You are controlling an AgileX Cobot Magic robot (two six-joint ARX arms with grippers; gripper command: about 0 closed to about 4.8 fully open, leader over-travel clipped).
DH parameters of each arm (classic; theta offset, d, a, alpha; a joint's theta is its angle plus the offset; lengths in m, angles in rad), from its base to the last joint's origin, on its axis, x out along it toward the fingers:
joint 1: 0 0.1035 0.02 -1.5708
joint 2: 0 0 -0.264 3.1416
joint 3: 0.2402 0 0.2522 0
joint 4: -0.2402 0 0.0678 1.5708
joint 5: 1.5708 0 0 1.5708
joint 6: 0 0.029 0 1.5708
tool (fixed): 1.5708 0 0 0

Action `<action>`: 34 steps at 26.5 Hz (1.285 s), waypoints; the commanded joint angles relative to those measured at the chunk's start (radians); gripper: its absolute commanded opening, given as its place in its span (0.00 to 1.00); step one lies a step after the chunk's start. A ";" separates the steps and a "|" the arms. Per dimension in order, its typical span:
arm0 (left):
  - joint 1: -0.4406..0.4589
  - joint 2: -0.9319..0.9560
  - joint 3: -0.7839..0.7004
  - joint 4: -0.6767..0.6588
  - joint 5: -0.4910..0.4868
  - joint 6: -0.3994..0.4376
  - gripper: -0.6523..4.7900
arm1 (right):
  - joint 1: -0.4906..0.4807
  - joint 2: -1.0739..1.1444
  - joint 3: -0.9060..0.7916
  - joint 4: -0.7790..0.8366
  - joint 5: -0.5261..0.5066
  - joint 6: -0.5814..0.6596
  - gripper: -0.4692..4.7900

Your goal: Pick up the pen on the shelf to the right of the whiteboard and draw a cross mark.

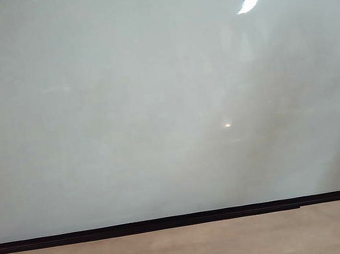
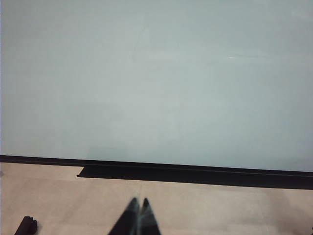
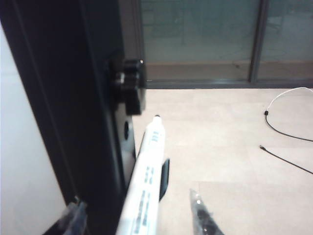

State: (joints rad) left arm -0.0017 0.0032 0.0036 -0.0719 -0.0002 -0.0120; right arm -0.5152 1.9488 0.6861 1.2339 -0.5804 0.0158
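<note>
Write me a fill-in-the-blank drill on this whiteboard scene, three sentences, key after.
1. The right gripper has its jaws ____ on either side of the pen.
2. The left gripper has its fingertips ____ together, holding nothing.
3. In the exterior view the whiteboard carries ____ cross mark so far.

Missing words: open; shut; no

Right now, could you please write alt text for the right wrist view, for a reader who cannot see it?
The white pen stands black tip up between the fingertips of the open right gripper, beside the whiteboard's black frame. Tan floor with loose cables lies behind.
</note>
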 commanded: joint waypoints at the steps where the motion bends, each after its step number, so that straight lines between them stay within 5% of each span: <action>1: 0.000 0.000 0.003 0.005 0.003 0.004 0.11 | 0.000 0.002 0.010 0.028 -0.010 -0.005 0.61; 24: 0.000 0.000 0.003 0.005 0.003 0.004 0.11 | -0.021 0.001 0.009 0.058 -0.051 0.019 0.58; 34: 0.000 0.000 0.003 0.005 0.003 0.004 0.11 | -0.020 0.001 0.009 0.058 -0.055 0.021 0.47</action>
State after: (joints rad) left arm -0.0017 0.0029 0.0036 -0.0719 -0.0006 -0.0120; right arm -0.5346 1.9533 0.6914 1.2743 -0.6292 0.0334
